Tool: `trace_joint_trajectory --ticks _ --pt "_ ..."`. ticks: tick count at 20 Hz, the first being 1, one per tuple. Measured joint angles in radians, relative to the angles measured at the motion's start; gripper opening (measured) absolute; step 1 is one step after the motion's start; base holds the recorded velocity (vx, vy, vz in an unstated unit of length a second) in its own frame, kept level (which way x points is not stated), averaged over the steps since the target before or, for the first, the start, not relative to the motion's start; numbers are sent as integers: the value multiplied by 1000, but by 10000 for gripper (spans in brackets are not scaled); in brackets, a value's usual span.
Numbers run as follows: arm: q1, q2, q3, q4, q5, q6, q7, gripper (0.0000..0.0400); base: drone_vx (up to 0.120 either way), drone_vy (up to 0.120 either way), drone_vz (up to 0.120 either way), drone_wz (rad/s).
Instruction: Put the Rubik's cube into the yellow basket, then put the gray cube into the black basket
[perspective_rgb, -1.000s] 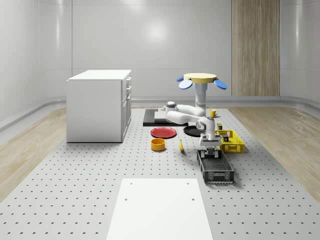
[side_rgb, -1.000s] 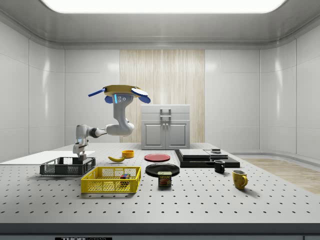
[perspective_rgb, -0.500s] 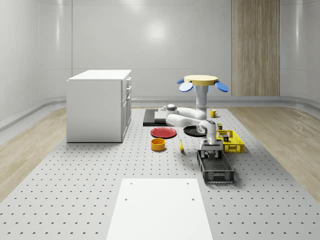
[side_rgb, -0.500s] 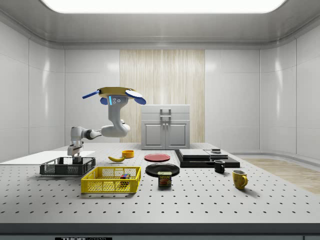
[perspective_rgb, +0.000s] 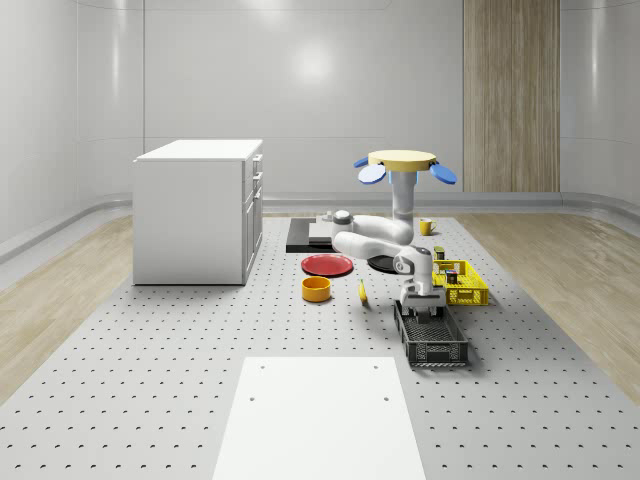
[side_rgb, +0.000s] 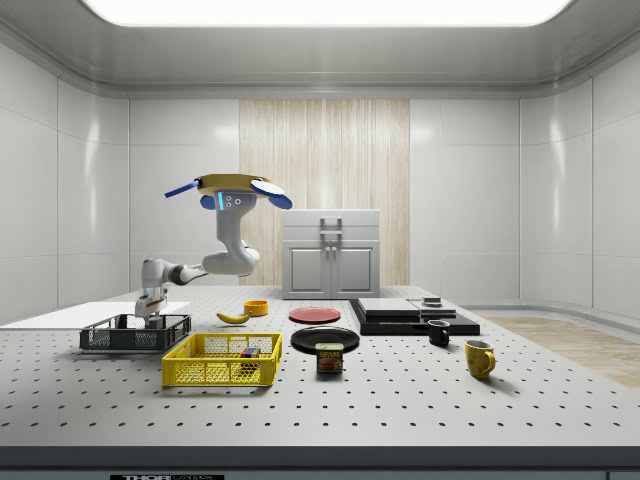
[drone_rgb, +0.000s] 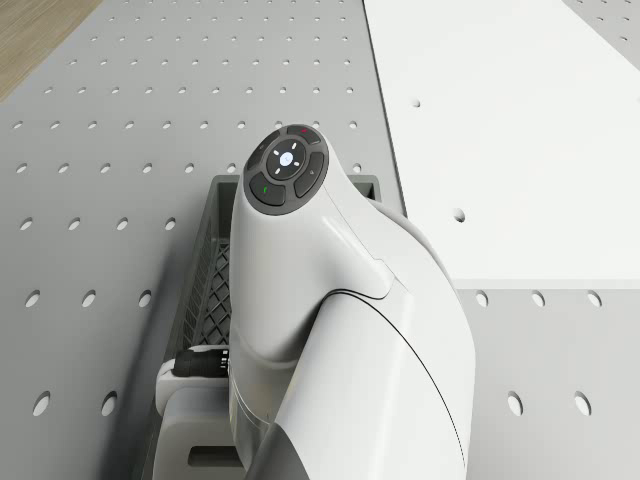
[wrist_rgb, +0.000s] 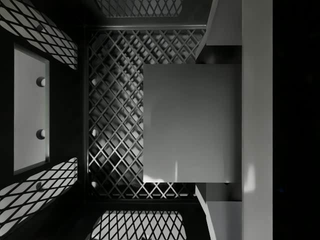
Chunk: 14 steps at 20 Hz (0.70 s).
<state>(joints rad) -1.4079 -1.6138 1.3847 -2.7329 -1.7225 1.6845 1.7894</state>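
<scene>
Hovering over the desk (perspective_rgb: 150, 380) beside the two baskets, the drone (perspective_rgb: 402, 160) reaches its arm down so the jaws (perspective_rgb: 425, 312) sit inside the black basket (perspective_rgb: 445, 352). In the wrist view the gray cube (wrist_rgb: 192, 122) lies between the two fingers over the basket's mesh floor; whether the jaws grip it or have let go I cannot tell. One Rubik's cube (side_rgb: 249, 352) lies in the yellow basket (side_rgb: 215, 372). Nearby stand one banana (side_rgb: 233, 318), one orange bowl (perspective_rgb: 316, 288), one red plate (perspective_rgb: 327, 265), two mugs and one white cabinet (perspective_rgb: 195, 210).
</scene>
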Motion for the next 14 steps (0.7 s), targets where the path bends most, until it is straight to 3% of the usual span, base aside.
trace_joint_trajectory --ticks 9,14 --pt "-11 8 -61 14 -58 19 2 250 0 0 0 0" --pt "-9 12 -57 13 -55 14 1 353 0 0 0 0"
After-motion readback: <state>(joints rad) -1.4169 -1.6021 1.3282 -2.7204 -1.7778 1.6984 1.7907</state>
